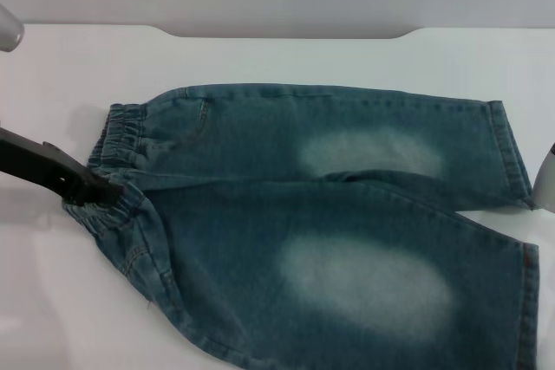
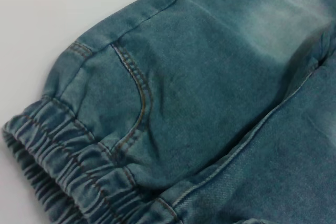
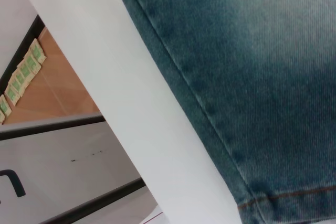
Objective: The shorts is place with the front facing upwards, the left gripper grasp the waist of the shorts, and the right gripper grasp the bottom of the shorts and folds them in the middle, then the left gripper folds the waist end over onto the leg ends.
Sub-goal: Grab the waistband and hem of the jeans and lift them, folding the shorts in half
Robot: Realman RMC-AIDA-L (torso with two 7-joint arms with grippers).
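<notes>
I am looking at the shorts lying flat on the white table, long way across, with the waist of the shorts on my left and the leg ends on my right. My left gripper is touching the waist, but I cannot tell if it is pinching. My right gripper is waiting just beside the hems, mostly hidden.
</notes>
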